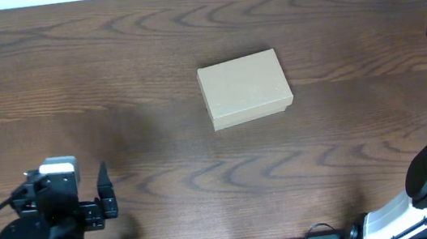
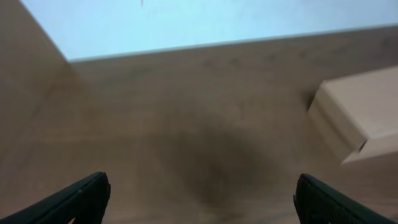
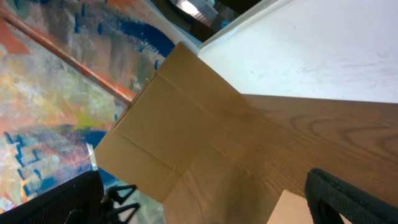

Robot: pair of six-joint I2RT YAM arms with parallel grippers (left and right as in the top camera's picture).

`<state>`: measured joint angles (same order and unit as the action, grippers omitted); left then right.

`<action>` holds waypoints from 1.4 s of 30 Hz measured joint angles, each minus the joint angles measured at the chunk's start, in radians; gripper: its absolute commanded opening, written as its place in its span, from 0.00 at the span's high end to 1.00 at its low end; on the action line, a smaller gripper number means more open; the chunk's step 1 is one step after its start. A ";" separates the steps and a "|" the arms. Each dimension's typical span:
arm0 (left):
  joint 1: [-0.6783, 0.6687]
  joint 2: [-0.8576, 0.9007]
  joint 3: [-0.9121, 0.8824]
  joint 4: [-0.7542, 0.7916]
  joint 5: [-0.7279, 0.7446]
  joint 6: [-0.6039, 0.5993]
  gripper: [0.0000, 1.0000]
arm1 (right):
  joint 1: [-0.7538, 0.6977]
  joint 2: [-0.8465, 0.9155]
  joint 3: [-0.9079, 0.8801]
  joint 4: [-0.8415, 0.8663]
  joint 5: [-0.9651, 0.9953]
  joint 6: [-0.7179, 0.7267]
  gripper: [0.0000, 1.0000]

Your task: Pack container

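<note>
You have open wood on the surface [image 1: 109, 67] on every side of the container [image 1: 244, 88], and the far edge runs along a white strip at the top of the overhead view. Your left arm sits low at the near-left corner. Your right arm runs up the right side, with its wrist at the far-right edge.

The container lies flat with its lid closed, ahead and to the right of your left tool [image 2: 202, 208]. It is well apart from that tool, with open wood between them. The left tool is released, its fingers [image 2: 81, 199] spread wide. Your right tool [image 3: 205, 202] is released too, splayed just as wide.

Only the left wrist view shows the lid's overhanging lip on the container's side. The right wrist view shows a creased brown sheet [image 3: 174, 137] ahead-left of that tool at the surface's edge. Low in that view sits a tan corner [image 3: 287, 213]; you cannot tell what it is.
</note>
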<state>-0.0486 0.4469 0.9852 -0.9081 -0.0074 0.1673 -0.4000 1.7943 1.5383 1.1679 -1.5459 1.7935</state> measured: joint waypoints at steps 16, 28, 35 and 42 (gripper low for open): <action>0.104 -0.349 -0.460 0.113 0.061 0.025 0.05 | 0.000 0.000 0.000 0.000 0.000 0.000 0.01; 0.108 -0.431 -0.642 0.470 0.099 0.067 0.05 | 0.000 0.000 0.000 0.000 0.000 0.000 0.01; 0.108 -0.435 -0.667 0.735 0.106 0.091 0.05 | 0.000 0.000 0.000 0.000 0.000 0.000 0.01; 0.108 -0.436 -0.678 0.898 0.106 0.131 0.05 | 0.000 0.000 0.000 0.000 0.000 0.000 0.01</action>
<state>0.0589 0.0105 0.3073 -0.0097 0.0986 0.2981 -0.4000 1.7943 1.5383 1.1679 -1.5459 1.7935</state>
